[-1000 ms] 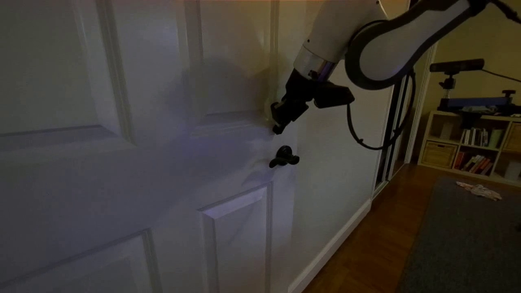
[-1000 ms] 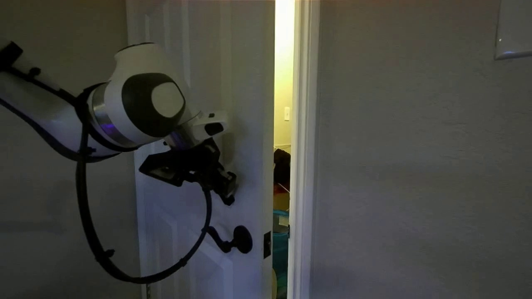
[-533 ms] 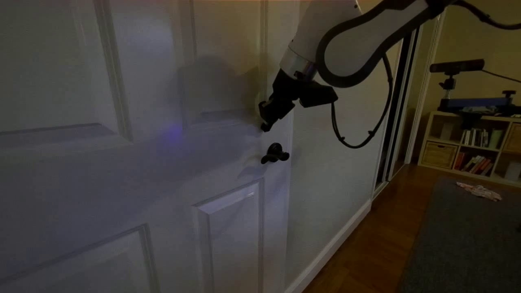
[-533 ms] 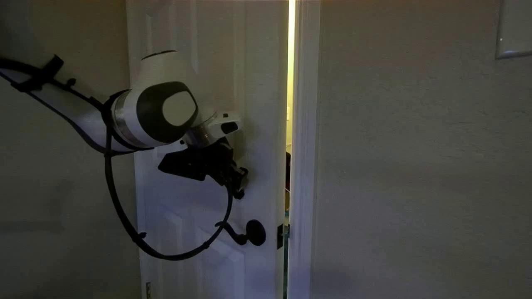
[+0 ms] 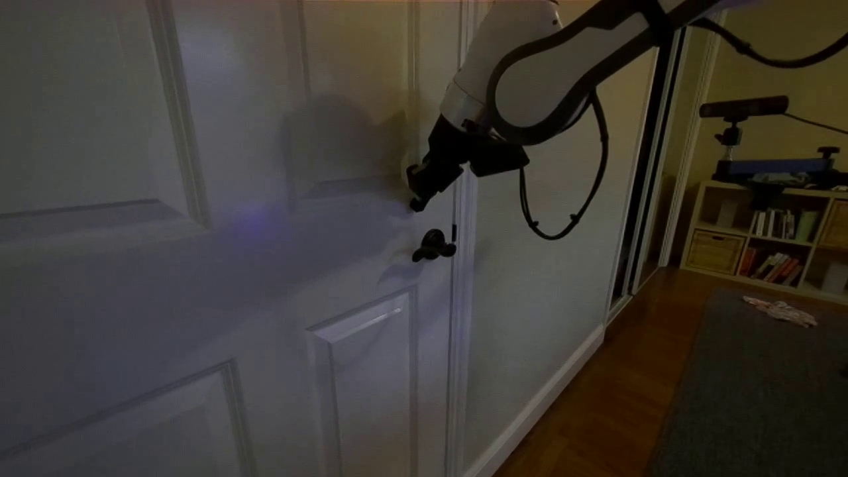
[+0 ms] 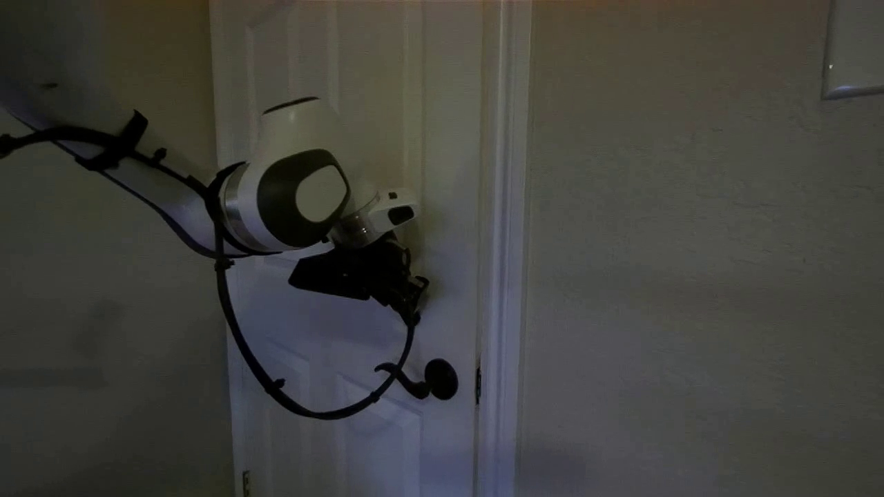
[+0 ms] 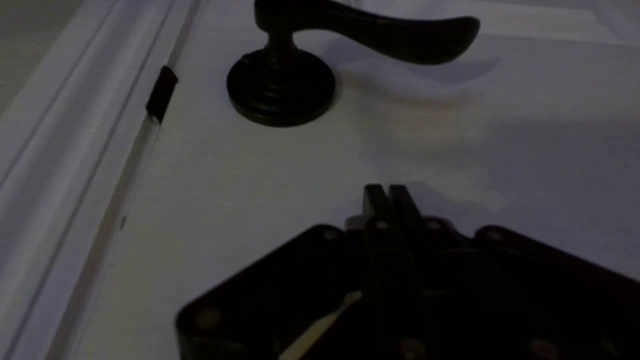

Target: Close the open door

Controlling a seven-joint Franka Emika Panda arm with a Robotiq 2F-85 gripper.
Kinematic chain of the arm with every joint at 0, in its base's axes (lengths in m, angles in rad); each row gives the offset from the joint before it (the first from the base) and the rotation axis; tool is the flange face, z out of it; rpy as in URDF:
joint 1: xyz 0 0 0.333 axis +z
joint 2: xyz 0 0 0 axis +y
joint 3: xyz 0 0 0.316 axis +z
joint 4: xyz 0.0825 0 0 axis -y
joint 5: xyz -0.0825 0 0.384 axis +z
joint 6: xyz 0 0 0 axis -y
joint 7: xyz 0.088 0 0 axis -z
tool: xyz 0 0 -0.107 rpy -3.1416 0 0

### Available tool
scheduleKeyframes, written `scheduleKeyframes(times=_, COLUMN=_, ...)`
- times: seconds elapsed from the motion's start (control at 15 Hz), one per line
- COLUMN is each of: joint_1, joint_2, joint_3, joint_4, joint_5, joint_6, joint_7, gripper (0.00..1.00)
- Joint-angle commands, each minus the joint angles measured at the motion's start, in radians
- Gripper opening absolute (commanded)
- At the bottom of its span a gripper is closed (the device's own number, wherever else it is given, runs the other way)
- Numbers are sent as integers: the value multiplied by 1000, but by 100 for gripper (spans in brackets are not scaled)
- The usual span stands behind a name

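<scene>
The white panelled door (image 5: 265, 285) fills much of an exterior view and also shows in an exterior view (image 6: 449, 152) and the wrist view (image 7: 225, 190). Its edge lies against the door frame (image 6: 507, 241), with only a thin seam and no bright gap. The black lever handle (image 5: 434, 246) is in both exterior views (image 6: 440, 379) and at the top of the wrist view (image 7: 282, 85). My gripper (image 7: 386, 192) is shut and empty, its fingertips together at the door face above the handle (image 6: 413, 316). Whether the latch has caught cannot be told.
A wall (image 6: 677, 276) runs beyond the frame. A dark latch plate (image 7: 162, 94) sits at the seam. The arm's cable (image 6: 311, 413) hangs in a loop near the handle. A shelf (image 5: 762, 232) with books and a grey rug (image 5: 748, 384) lie farther back.
The door has swung toward its frame, and the bright gap at its edge has vanished. My gripper has moved along with the door, staying shut above the handle.
</scene>
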Motion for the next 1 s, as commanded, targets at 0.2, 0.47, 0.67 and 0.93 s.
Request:
scheduleKeyframes(times=0.2, joint_1=27, joint_2=31, joint_3=-16, joint_4=65, joint_5=47, joint_6=-33, joint_7=-66, gripper=7)
scheduleKeyframes(times=0.47, joint_1=16, joint_2=-76, joint_3=35, joint_4=-85, joint_5=81, joint_6=-124, joint_7=-118, gripper=32)
scheduleKeyframes(times=0.67, joint_1=23, joint_2=-154, joint_3=74, joint_4=-197, joint_5=129, joint_6=-219, joint_7=-145, gripper=51)
scheduleKeyframes(times=0.93, joint_1=68, joint_2=-283, joint_3=72, joint_4=-361, joint_5=135, joint_6=-345, joint_7=-104, gripper=76)
